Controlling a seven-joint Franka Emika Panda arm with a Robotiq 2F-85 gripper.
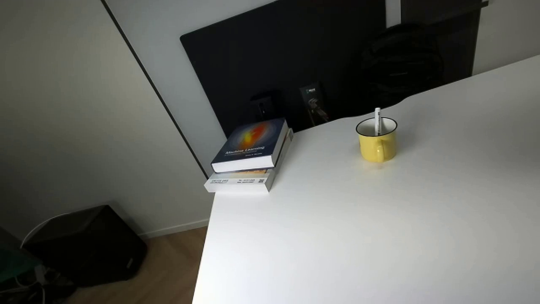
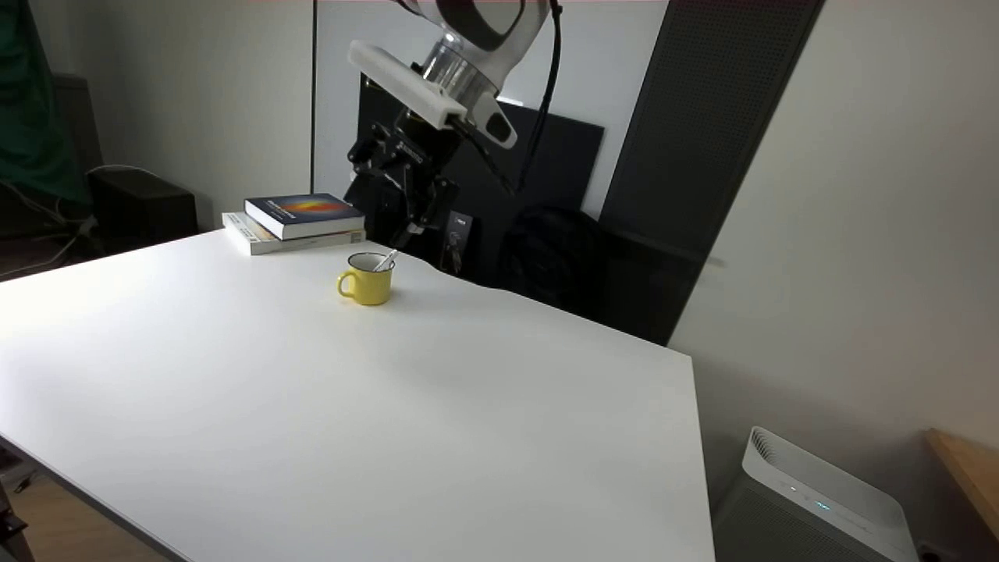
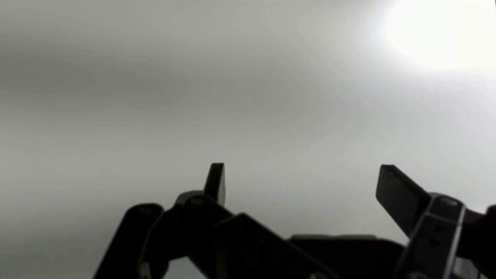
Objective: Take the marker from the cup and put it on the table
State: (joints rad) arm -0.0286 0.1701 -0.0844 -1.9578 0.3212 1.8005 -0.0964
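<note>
Table (image 2: 468, 429): white, broad, fills the near part in both exterior views.
Panel (image 1: 270, 55): dark, past the table's far edge.
Arm (image 2: 459, 72): white and metal, in from the top in an exterior view; black cable (image 2: 556, 47) hangs to the right in that view.
Unit (image 2: 819, 468): white, vented, lit display (image 2: 823, 506), off the table on the right.
Box (image 1: 84, 245): black, off the table on the left, in both exterior views.
Bag (image 1: 400, 63): dark, past the far edge; too dim for detail.
Gripper (image 3: 302, 166): black, tilted, fingers (image 3: 401, 197) wide apart, pale surface (image 3: 298, 116) seen between them in the wrist view.
Books (image 1: 251, 147): stack of two at the table's far corner, left; dark "Machine Learning" on top, white one under, edges not lined up.
Pack (image 1: 313, 103): narrow, dark, printed, past the far edge, between books and bag.
Cup (image 1: 372, 147): yellow, dark-rimmed, upright on the table's far part, right of the books, apart from them; handle (image 2: 343, 286) to the left in an exterior view. Gap to gripper: cannot tell how wide.
Marker (image 1: 378, 120): white, in the cup, leaning right in an exterior view; top end sticks out, lower end hidden.
</note>
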